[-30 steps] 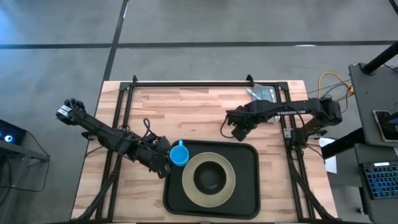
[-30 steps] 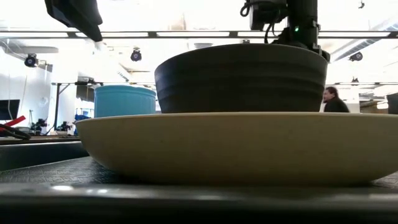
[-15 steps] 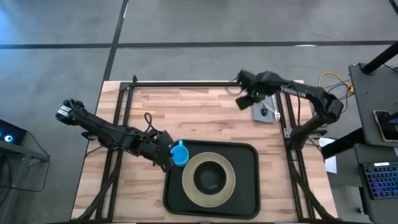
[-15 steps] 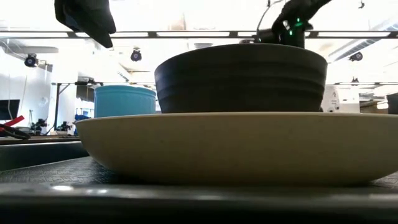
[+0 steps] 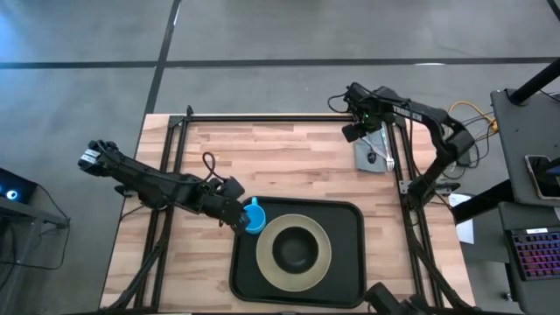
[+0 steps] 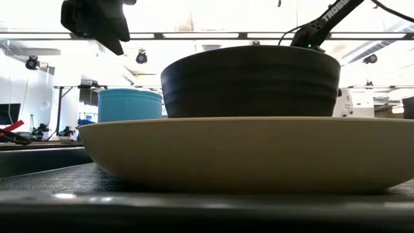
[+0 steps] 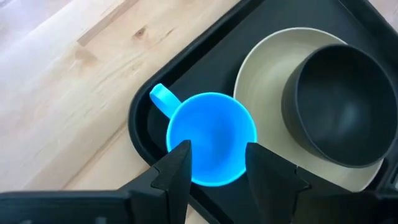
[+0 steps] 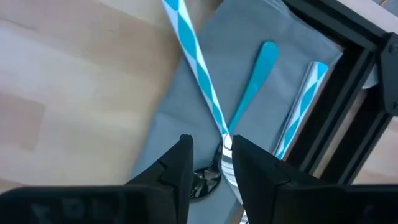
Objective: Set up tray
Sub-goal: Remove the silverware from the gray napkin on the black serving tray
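Left end effector (image 7: 214, 163), fingers apart and empty, above blue cup (image 7: 211, 138) on tray (image 5: 350, 262). Right end effector (image 8: 211, 155), parted, empty, over grey napkin (image 8: 249, 81); arm lettering reads "TROSS".

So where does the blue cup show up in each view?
High: cup at tray's far-left corner, by the left hand.
Low: left of the bowl, behind the plate.
Left wrist: centre, beyond the fingers.
Right wrist: absent.
Shared landmark: the bowl.
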